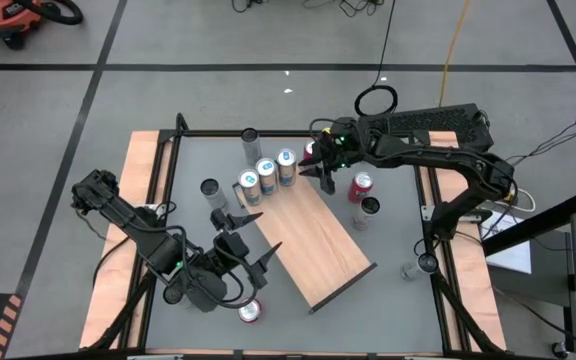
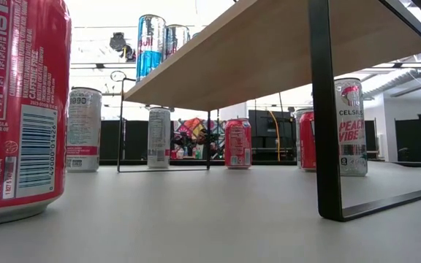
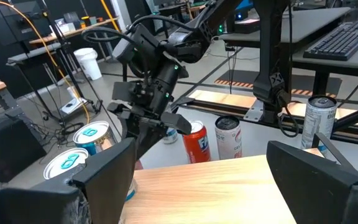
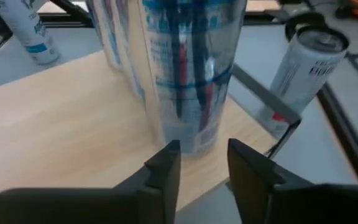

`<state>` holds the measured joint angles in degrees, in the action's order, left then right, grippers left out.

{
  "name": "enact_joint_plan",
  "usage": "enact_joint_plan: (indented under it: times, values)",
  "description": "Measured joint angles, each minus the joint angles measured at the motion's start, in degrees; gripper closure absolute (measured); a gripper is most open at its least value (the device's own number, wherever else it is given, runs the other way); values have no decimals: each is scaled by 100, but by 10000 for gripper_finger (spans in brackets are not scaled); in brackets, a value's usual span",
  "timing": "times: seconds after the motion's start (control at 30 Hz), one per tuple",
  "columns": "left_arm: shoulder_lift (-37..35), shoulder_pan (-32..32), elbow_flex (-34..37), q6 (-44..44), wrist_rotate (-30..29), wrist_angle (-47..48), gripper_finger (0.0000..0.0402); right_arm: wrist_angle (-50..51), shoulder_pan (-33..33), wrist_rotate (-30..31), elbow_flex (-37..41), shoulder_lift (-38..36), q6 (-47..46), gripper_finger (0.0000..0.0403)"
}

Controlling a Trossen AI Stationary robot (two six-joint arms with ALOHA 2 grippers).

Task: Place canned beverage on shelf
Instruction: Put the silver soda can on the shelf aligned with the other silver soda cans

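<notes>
**Background and worktop surroundings**

Grey worktop (image 1: 388, 300) with pale wood strips along both sides: left strip (image 1: 133, 190), right strip (image 1: 436, 215). Black frame rail (image 1: 218, 134) runs along the far edge. Grey floor (image 1: 218, 40) crossed by dark tape lines (image 1: 268, 67). Orange-and-black vacuum (image 1: 13, 18) at the floor's top left corner. Yellow cable (image 1: 452, 45) crosses the floor, with a black cable loop (image 1: 376, 100) just beyond the worktop. White cup (image 3: 87, 62) on a side bench in the room. Keyboard (image 3: 347, 37) on a desk behind. White papers (image 1: 508, 250) right of the worktop.
</notes>
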<state>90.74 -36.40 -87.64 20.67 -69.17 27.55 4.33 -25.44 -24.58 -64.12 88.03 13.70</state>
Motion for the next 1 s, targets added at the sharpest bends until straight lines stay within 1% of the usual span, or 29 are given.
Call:
enact_joint_plan:
  times: [0.2,0.43,0.7,1.0]
  values:
    - [0,0,0,0,-2,5,45,2,6,214,0,9,203,339]
    - [0,7,0,-2,-4,9,45,-261,26,203,-2,11,188,368]
    - [0,7,0,-2,-4,7,45,-330,127,205,-2,13,159,380]
    - [0,7,0,2,-7,5,45,-330,132,205,-2,13,188,381]
